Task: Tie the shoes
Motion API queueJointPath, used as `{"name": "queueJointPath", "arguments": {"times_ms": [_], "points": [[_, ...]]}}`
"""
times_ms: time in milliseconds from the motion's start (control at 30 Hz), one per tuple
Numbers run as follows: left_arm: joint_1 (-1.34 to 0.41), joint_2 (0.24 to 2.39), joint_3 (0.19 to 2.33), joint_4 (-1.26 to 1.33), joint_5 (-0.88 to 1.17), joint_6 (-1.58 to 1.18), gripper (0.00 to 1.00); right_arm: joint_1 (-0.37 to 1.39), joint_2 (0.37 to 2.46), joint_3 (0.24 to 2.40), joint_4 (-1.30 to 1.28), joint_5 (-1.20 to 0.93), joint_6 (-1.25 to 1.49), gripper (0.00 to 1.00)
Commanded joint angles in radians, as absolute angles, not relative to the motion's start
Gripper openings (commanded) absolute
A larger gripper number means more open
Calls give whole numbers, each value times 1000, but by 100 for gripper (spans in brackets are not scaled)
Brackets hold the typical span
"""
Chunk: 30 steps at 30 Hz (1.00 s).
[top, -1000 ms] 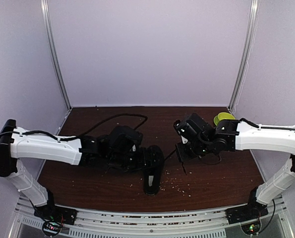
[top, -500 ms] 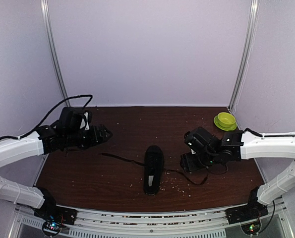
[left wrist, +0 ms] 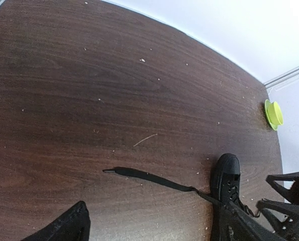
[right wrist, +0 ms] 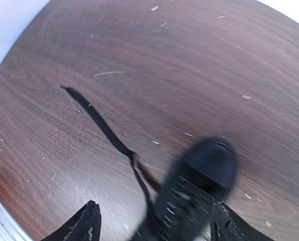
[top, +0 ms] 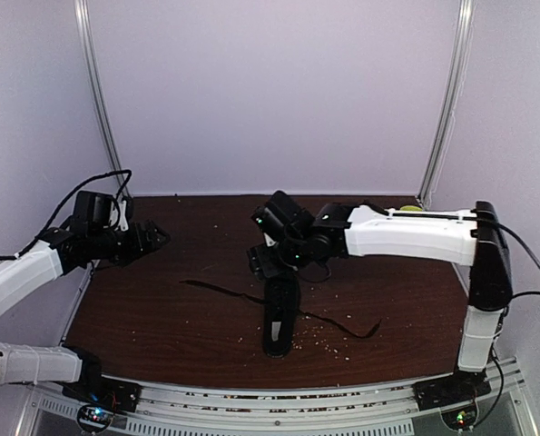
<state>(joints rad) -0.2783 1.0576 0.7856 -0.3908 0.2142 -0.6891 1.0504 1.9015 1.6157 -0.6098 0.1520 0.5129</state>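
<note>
Scanning the dark wooden counter (top: 161,318), found the all-black low-top sneaker (top: 279,318) at its middle, lengthwise near-to-far, toe just under the open, empty right pincer (top: 262,265); left pincer (top: 159,239), open too, by the left edge.

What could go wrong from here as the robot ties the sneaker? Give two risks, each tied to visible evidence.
1. The laces lie flat on the table, splayed to either side of the black sneaker. Pinching something so thin may miss or scrape the wood.
2. The right end effector hovers open above the toe end, so closing there could shove the sneaker rather than catch a lace. The left end effector is too far off to steady it.
</note>
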Motion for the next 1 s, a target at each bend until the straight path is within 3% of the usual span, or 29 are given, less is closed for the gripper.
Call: {"name": "queueJointPath", "arguments": {"times_ms": [0, 200, 733, 800, 967], "points": [[-276, 1010, 731, -394, 246, -698, 92, 1063, 2074, 1809, -659, 123, 446, 74], [-275, 948, 656, -362, 273, -749, 92, 1065, 2256, 1957, -674, 61, 405, 68], [-276, 871, 566, -347, 276, -802, 92, 1065, 2428, 1989, -657, 65, 376, 40], [-276, 879, 558, -343, 281, -802, 92, 1065, 2442, 1996, -658, 72, 367, 34], [-279, 905, 524, -290, 314, -822, 91, 1063, 2452, 2002, -660, 71, 362, 3]]}}
